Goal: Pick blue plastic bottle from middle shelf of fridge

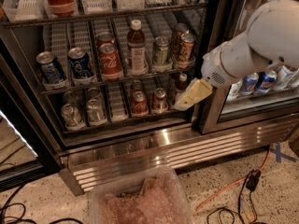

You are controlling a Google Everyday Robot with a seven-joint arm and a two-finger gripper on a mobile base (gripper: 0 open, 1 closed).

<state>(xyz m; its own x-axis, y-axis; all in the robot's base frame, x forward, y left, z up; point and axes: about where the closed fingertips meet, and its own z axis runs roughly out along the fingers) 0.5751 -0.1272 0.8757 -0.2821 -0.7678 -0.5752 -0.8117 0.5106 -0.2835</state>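
The blue plastic bottle (136, 48) stands upright on the middle shelf (117, 79) of the open fridge (154, 150). It holds dark drink and has a white cap and a pale label. It stands between a red can (110, 60) and a green can (161, 50). My gripper (187, 99) is pale yellow and hangs from the white arm (252, 45). It is in front of the lower shelf's right end, below and to the right of the bottle and well apart from it. It holds nothing.
Blue cans (49, 69) and gold-brown cans (186, 45) flank the row. A shorter dark bottle (181, 84) stands just left of my gripper. Silver cans (72, 115) stand at the left end of the lower shelf. The dark door frame (219, 104), a plastic tub (140, 199) and floor cables (243, 190) are near.
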